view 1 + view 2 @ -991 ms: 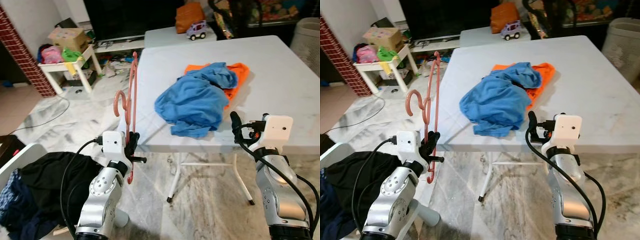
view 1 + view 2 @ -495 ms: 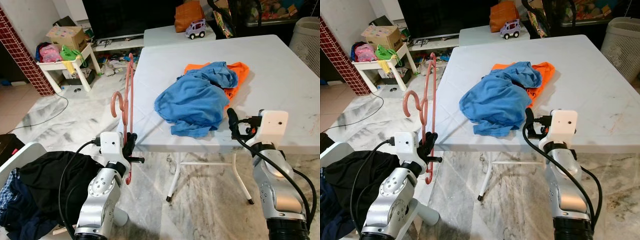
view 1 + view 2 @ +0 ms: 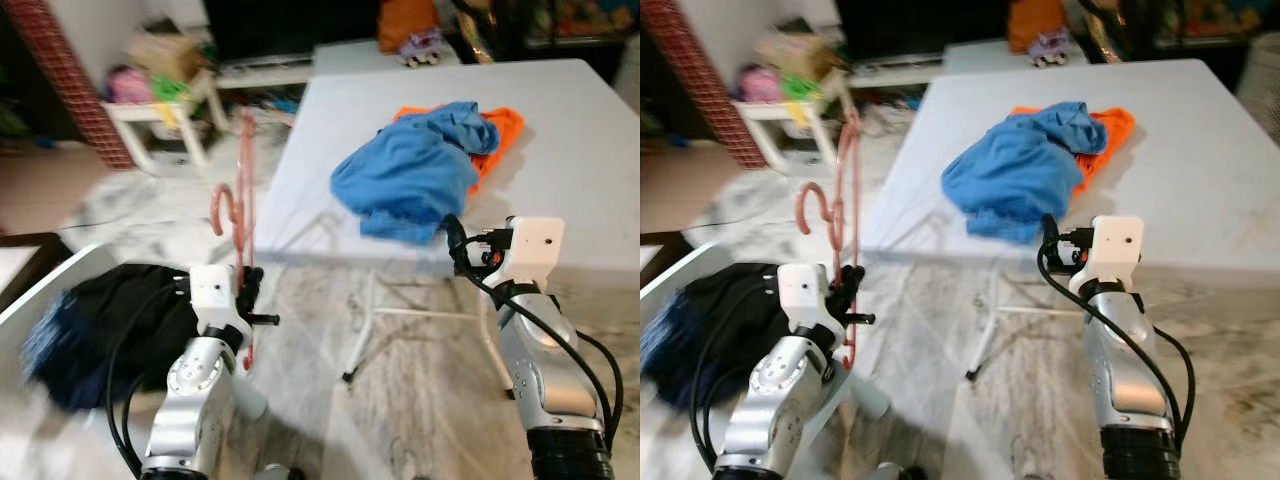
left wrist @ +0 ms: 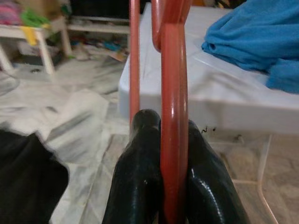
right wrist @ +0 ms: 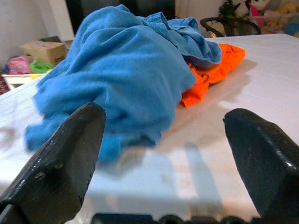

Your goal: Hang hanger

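The left gripper [image 3: 250, 290], at the lower left of the left eye view, has its fingers [image 4: 140, 177] clamped tight on the thick shoulder arm of a pink hanger [image 3: 240, 215]. The hanger stands nearly upright above the gripper, its hook curling to the left at mid-frame, beside the left edge of the white counter [image 3: 560, 110] and apart from it. In the left wrist view the pink bar runs straight up between the two black fingers, with no gap on either side.

The right gripper [image 3: 452, 245], at centre right, has its fingers spread wide and holds nothing. It points at the near edge of the counter, close to a blue shirt [image 3: 410, 180] heaped over an orange garment [image 3: 500, 130]. A pile of dark clothes [image 3: 110, 320] lies in a white basket at the lower left.

Recommended procedure for the step in hand, judged from these frames:

1. No rail or rod can be made out; the head views are blurred. Locate the hanging place before raising the arm.
2. Keep the left grip firm. The hanger is tall above the fingers and is likely to swing or pivot.
3. Carry it upright, clear of the counter edge.
4. Present the open side of the hook to the rail, lower until it seats, then release.
5. Keep the right arm away from the shirt.
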Robot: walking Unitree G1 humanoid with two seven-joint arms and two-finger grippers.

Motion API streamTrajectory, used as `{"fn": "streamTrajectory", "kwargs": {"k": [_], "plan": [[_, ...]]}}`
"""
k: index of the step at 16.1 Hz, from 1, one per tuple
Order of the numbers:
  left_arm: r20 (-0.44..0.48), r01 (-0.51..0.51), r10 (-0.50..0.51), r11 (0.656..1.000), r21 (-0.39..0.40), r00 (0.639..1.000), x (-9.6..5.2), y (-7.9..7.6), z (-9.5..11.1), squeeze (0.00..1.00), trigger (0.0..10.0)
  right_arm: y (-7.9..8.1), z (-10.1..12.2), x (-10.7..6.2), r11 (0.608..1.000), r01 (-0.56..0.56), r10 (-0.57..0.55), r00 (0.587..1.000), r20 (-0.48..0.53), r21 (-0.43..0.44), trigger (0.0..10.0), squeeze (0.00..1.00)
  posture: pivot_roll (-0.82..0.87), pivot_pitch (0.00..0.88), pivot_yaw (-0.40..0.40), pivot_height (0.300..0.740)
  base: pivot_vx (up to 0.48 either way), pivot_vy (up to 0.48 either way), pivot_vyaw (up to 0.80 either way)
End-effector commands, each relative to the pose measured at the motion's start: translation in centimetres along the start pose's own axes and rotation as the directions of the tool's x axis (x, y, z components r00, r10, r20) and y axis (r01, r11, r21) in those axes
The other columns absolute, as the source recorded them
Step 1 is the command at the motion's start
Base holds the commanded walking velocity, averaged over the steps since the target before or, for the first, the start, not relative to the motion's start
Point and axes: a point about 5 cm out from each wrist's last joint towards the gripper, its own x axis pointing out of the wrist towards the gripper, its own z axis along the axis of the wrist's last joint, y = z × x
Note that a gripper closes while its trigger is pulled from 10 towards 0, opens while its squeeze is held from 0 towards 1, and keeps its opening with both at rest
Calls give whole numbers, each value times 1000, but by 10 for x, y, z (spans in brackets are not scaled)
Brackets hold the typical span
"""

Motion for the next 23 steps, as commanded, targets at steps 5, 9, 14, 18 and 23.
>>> {"fn": "streamTrajectory", "kwargs": {"k": [5,9,14,18,23], "plan": [[-6,12,-12,1000,-2,1000,-1,-2,-2,0,10000,-7,3,2,1000,19,-19,1000,10,1,10000,0,-140,0,101,740,-258,0,0],[21,27,-27,999,-24,999,-3,-2,-1,0,10000,-6,3,1,1000,16,-16,1000,8,-6,10000,0,-146,0,99,740,0,0,0],[35,4,-2,998,-62,999,2,2,2,0,10000,1,1,0,1000,-12,12,1000,-3,-10,10000,0,-156,0,94,740,0,0,0],[14,-7,8,999,-43,1000,1,5,-3,0,10000,1,-6,-4,1000,-5,5,999,-37,-4,10000,0,-160,0,102,740,0,0,0],[-23,-28,27,998,-51,999,-2,10,-11,0,10000,9,-10,-1,1000,-25,25,998,-50,-4,10000,0,-148,0,103,740,0,0,0]]}}
